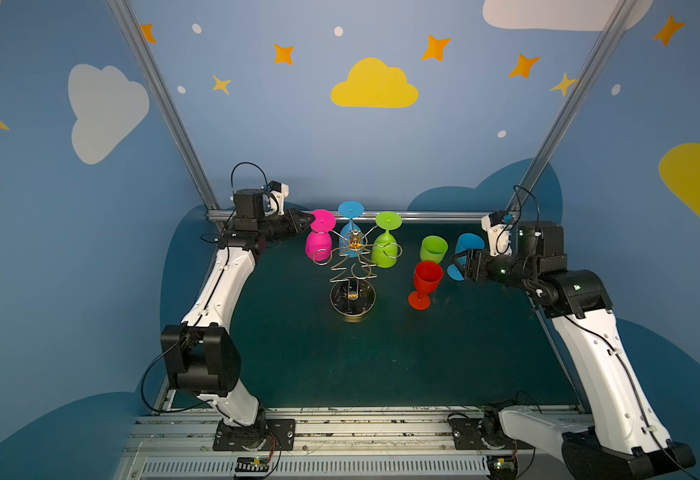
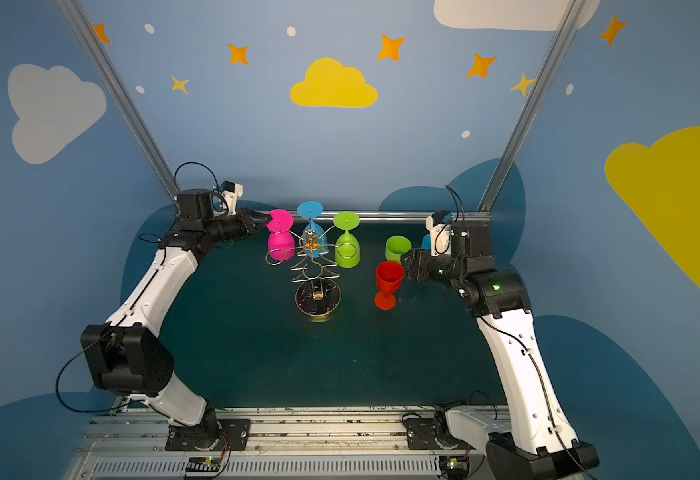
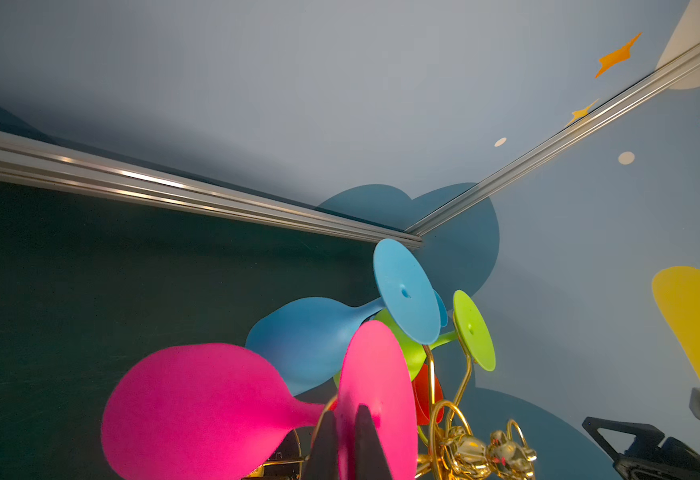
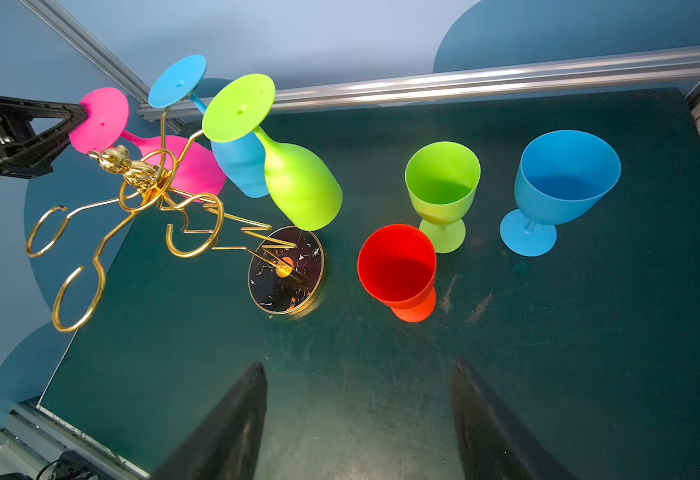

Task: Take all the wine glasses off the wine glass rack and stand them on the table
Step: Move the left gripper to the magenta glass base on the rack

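The left arm (image 1: 219,282) is extended forward with the wrist level. The left gripper (image 3: 346,415) is clamped on the foot rim of the pink wine glass (image 3: 198,407). The right arm (image 1: 597,353) is bent inward, and the right gripper (image 4: 356,368) points down with its jaws spread wide, gripping nothing.

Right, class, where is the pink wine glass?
In both top views the pink wine glass hangs upside down on the left of the wine glass rack, beside the hanging blue glass, its foot pinched by the left gripper.
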